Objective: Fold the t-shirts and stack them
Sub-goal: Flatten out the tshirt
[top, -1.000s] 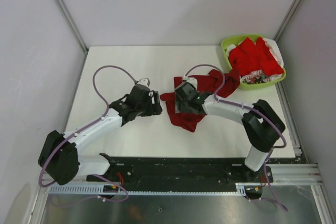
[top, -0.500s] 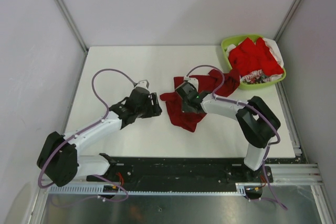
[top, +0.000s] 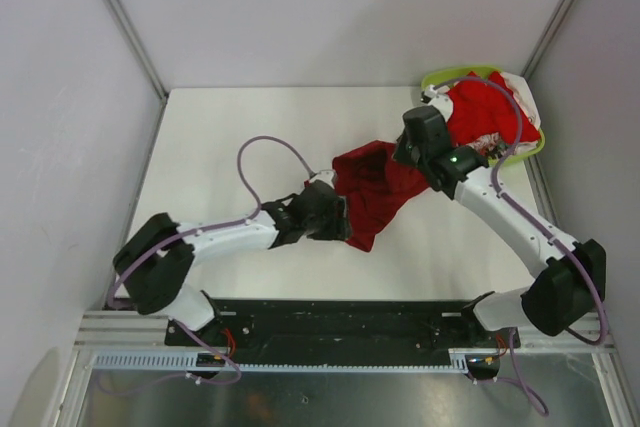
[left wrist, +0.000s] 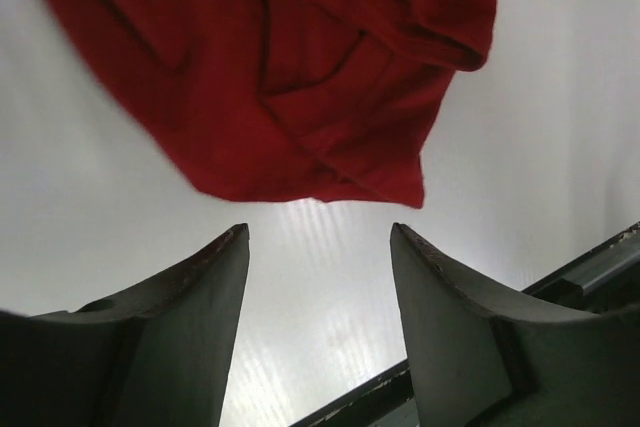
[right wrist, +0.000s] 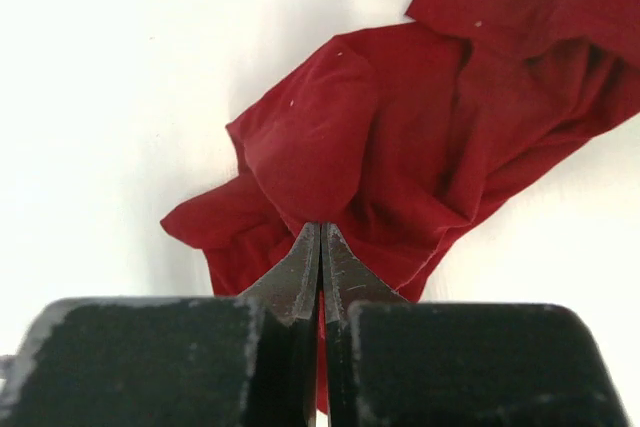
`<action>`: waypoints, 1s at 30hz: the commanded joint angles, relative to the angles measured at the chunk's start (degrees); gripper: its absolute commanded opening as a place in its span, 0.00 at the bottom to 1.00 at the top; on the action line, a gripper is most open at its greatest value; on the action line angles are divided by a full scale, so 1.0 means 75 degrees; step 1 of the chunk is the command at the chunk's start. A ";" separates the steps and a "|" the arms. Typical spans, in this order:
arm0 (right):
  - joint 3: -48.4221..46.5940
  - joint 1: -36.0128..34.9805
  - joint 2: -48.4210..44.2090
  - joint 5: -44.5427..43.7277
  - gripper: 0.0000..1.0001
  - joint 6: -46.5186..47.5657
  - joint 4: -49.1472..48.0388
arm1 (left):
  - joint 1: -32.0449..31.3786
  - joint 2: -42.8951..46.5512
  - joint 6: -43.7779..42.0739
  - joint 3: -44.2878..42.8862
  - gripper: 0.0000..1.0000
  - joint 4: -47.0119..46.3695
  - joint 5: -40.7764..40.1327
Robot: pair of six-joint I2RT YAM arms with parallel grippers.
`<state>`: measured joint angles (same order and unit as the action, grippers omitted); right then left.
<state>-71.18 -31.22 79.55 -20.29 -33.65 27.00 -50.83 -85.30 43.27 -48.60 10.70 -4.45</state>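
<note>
**A:** The right gripper (right wrist: 320,231) is pressed flat shut, with a fold of the crimson t-shirt (right wrist: 400,117) bunched right at its tips. It has the cloth pinched!

**B:** From overhead, that shirt lies rumpled on the table (top: 230,127), right of centre and between the two arms. Its far right end runs toward the lime-green basket (top: 432,81).

**A:** And the left gripper (left wrist: 320,235)?

**B:** Its jaws are spread wide, with only white table showing between them. It sits at the shirt's near left edge, and the hem lies just beyond the fingertips.

**A:** The basket is in the far right corner, heaped with brighter red t-shirts (top: 485,107), and there's some white fabric (top: 522,87) on its far right side. Seen from above, the right arm's wrist overlaps the basket's near left rim.
</note>
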 commanded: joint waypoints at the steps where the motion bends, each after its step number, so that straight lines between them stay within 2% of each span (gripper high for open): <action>1: -0.0305 0.0296 -0.0217 -0.0026 0.00 0.0198 0.0586 | -0.0296 -0.0639 0.0500 -0.0736 0.62 -0.0654 0.0069; 9: -0.0435 0.0533 -0.0298 0.0108 0.00 0.0281 0.0767 | -0.0354 -0.1606 0.0733 -0.1183 0.57 -0.0832 0.0230; 18: -0.0521 0.0613 -0.0125 0.0208 0.00 0.0294 0.0757 | -0.0350 -0.1697 0.0846 -0.1124 0.48 -0.0829 -0.0054; 20: -0.0556 0.0621 -0.0052 0.0242 0.00 0.0307 0.0720 | -0.0340 -0.1694 0.0748 -0.1184 0.42 -0.0826 -0.0137; 27: -0.0771 0.0915 0.0353 0.0230 0.00 0.0561 0.0282 | -0.0110 -0.1117 0.0275 -0.1349 0.04 -0.0508 -0.1057; 30: -0.1072 0.1210 0.0635 0.0196 0.00 0.0707 0.0128 | 0.0146 -0.0384 -0.0008 -0.1304 0.01 -0.0106 -0.1689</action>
<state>-74.65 -24.73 82.06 -18.02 -30.68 31.57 -52.10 -96.86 46.35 -56.31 7.49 -8.38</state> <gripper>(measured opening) 0.010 0.029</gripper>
